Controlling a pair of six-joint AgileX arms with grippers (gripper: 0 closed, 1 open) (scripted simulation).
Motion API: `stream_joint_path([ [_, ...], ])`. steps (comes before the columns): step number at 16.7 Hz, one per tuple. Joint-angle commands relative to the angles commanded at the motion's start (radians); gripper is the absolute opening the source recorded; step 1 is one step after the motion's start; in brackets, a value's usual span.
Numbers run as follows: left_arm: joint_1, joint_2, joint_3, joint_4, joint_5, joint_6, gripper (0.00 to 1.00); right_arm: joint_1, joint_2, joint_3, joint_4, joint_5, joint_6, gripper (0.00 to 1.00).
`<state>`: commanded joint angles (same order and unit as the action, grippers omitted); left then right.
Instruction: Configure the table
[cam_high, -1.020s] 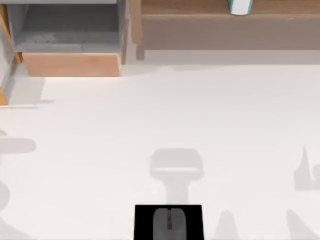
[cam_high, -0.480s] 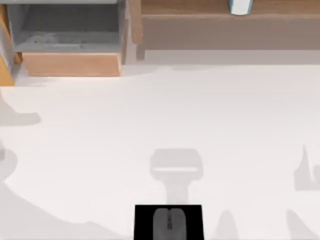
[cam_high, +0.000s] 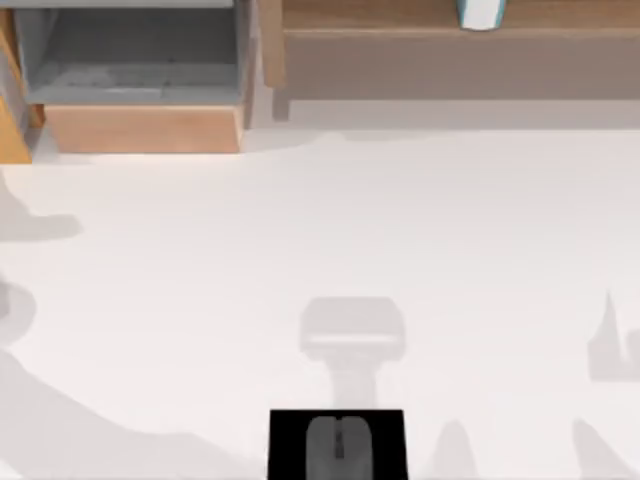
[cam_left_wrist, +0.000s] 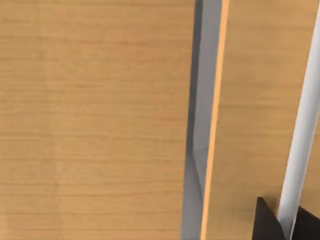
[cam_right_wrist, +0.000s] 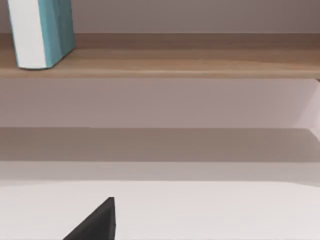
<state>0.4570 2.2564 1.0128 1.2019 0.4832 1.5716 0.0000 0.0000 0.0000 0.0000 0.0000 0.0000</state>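
Nearest you, at the near edge of the large, plain white table (cam_high: 330, 230), a grey computer mouse (cam_high: 337, 445) lies on a black rectangular mat (cam_high: 285, 440), at about the centre. It looks untouched, so I judge the table-setting work is mostly not yet done.

Your left arm is up at the far left corner: its wrist camera looks closely at the light-brown wooden front (cam_left_wrist: 95, 120) of the grey box (cam_high: 130, 60) with its wood front panel, with a thin white bar (cam_left_wrist: 302, 135), probably the handle, running between two dark tips of the left gripper (cam_left_wrist: 282, 225). I cannot tell whether the fingers have closed on it. If this step is pulling the drawer, centre the bar between the fingers before closing, then pull straight along the box's axis; a skewed pull may slip off.

The right gripper (cam_right_wrist: 95, 222) shows one dark tip over the table; its state cannot be told. Beyond stands the light-brown wooden shelf unit (cam_right_wrist: 190, 62) carrying a teal-and-white upright object (cam_right_wrist: 42, 30).
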Motion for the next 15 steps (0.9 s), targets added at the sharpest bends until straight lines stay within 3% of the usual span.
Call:
stream_joint_path([
  [6,-0.056,0.095,0.221,-0.112,-0.048,0.001,0.00,0.000,0.000,0.000,0.000,0.000,0.000,1.00],
  [11,-0.063,0.105,0.241,-0.127,-0.054,-0.001,0.00,0.000,0.000,0.000,0.000,0.000,0.000,1.00],
  [15,-0.063,0.105,0.241,-0.127,-0.054,-0.001,0.30,0.000,0.000,0.000,0.000,0.000,0.000,1.00],
])
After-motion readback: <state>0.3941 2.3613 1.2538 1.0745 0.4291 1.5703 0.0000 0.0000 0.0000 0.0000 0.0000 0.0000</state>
